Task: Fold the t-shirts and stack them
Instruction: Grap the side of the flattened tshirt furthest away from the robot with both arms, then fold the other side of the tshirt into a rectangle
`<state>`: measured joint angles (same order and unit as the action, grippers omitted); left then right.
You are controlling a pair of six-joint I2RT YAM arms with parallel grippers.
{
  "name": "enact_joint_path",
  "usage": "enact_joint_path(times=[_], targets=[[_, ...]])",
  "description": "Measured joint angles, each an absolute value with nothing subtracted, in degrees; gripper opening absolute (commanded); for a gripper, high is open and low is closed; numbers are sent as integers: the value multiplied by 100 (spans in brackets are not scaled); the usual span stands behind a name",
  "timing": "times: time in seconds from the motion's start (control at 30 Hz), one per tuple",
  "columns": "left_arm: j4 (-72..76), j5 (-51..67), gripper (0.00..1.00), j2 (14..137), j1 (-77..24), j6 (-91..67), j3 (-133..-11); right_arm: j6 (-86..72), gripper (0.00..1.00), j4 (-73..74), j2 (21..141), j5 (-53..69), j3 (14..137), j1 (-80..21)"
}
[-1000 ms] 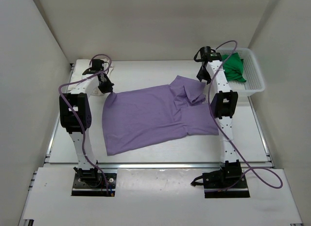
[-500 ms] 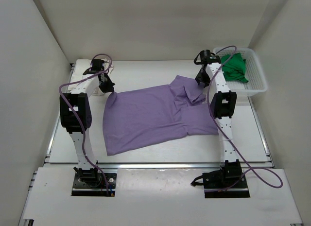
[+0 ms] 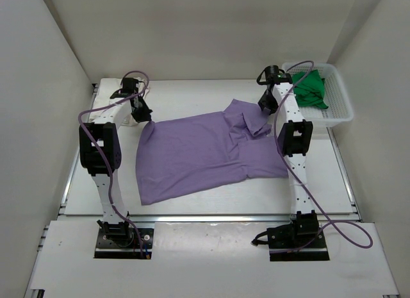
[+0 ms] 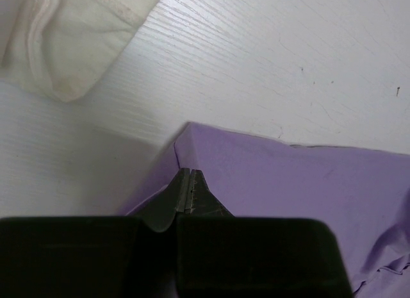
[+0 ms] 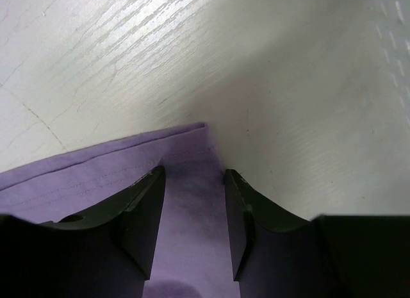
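- While both arms reach toward the far half of the table point(image 3: 192, 93), the lavender-purple t-shirt point(image 3: 205, 154) lies spread out between them. It's mostly flat, with a bit of cloth doubled over at the end near the right arm.
- The left gripper point(image 4: 189, 190) is pinched all the way together on the far-left corner of that shirt. In the wrist view the cloth rises into a little peak right at the tips, so yeah, it's got hold of it.
- The cream-white t-shirt point(image 4: 64, 41) sits folded just past the left gripper. A strip of bare tabletop separates it from the purple one, so they're not touching.
- The right gripper point(image 5: 192, 176) has its jaws apart at a middling gap, straddling a stitched corner of the lavender-purple t-shirt. The cloth lies loose in the gap between the two fingers rather than squeezed, and the corner's edge ends just past the fingertips.
- The bright green t-shirt point(image 3: 309, 90) is crumpled inside the white lattice basket point(image 3: 339, 112). The basket is at the table's far right corner, just beyond the right arm and well away from the left one.
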<state>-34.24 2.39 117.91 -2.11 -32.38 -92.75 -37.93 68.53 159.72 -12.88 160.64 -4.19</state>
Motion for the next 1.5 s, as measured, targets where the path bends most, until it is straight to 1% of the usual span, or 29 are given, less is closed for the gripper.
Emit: enact_joint_path(times=[0.07,0.1,0.17,0.3,0.33,0.37,0.4,0.6,0.77,0.8,1.0,1.17,1.3,1.43,1.5], targets=[[-3422,239,0,11791,-209,-3238,-9275,-3833,38,6849,15976,-1219,16070,-388],[-3422,239,0,11791,-209,-3236,-9275,-3850,35,6849,15985,-1186,16088,-366],[-3422,239,0,11791,-209,-3240,-9275,-3874,24,6820,15998,-1129,16105,-320],[-3387,242,0,11791,-209,-3256,-9253,-3920,11,6770,16007,-934,16105,-198],[-3374,242,0,11791,-209,-3256,-9238,-3920,6,6761,16007,-899,16105,-176],[-3358,242,0,11791,-209,-3258,-9216,-3907,4,6746,16009,-891,16107,-169],[-3310,242,0,11786,-202,-3264,-9168,-3900,0,6722,16011,-886,16105,-172],[-3164,316,0,11686,-121,-3411,-8757,-3872,1,6639,16003,-891,16105,-261],[-3299,458,0,11631,-47,-3592,-8805,-3734,0,6563,15830,-784,16088,-375],[-3345,486,0,11625,-36,-3618,-8868,-3682,1,6560,15734,-744,16072,-401],[-3559,661,0,11253,95,-3697,-9170,-3225,0,6713,14783,-652,16053,-602],[-3599,685,0,10363,353,-3680,-8689,-2808,0,7188,14208,-497,16062,-690],[-3771,659,0,9688,552,-3583,-8221,-2554,0,7446,13793,-198,15447,-648],[-3951,639,0,9424,569,-3509,-8066,-2429,0,7502,12960,-36,14049,-589],[-3981,639,0,9417,517,-3494,-8062,-2351,0,7140,12180,-56,12717,-589]])
